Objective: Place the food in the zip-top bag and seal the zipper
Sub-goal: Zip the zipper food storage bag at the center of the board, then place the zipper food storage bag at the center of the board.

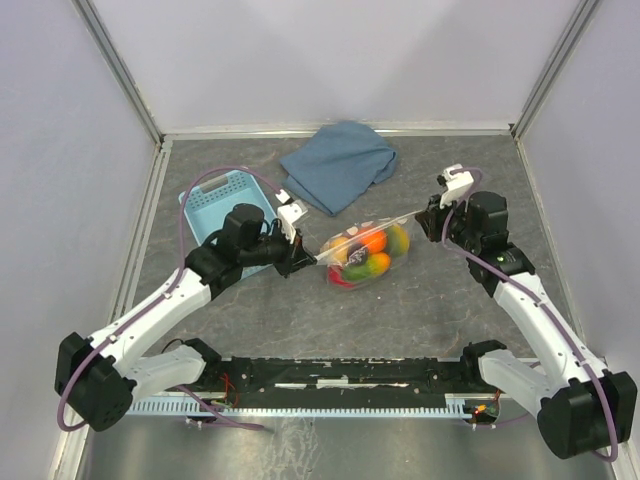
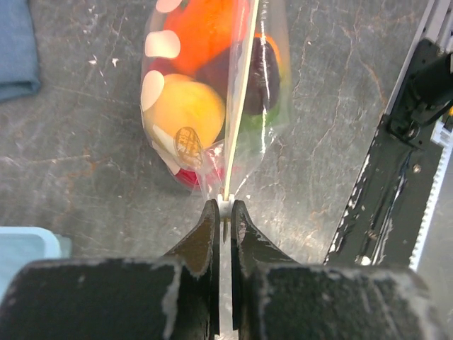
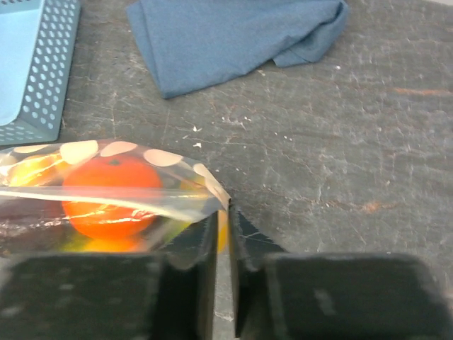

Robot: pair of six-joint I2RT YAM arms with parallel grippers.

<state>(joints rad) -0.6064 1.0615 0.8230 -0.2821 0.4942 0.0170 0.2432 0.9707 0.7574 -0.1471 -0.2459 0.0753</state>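
Observation:
The zip-top bag, clear with white dots, hangs between my two grippers above the table's middle. The food is inside it: orange, yellow, green, red and dark purple toy fruits, also seen in the left wrist view. My left gripper is shut on the white slider at the left end of the zipper. My right gripper is shut on the bag's right corner. The zipper strip is stretched taut between them.
A light-blue plastic basket stands behind my left arm. A folded blue cloth lies at the back middle. The black base rail runs along the near edge.

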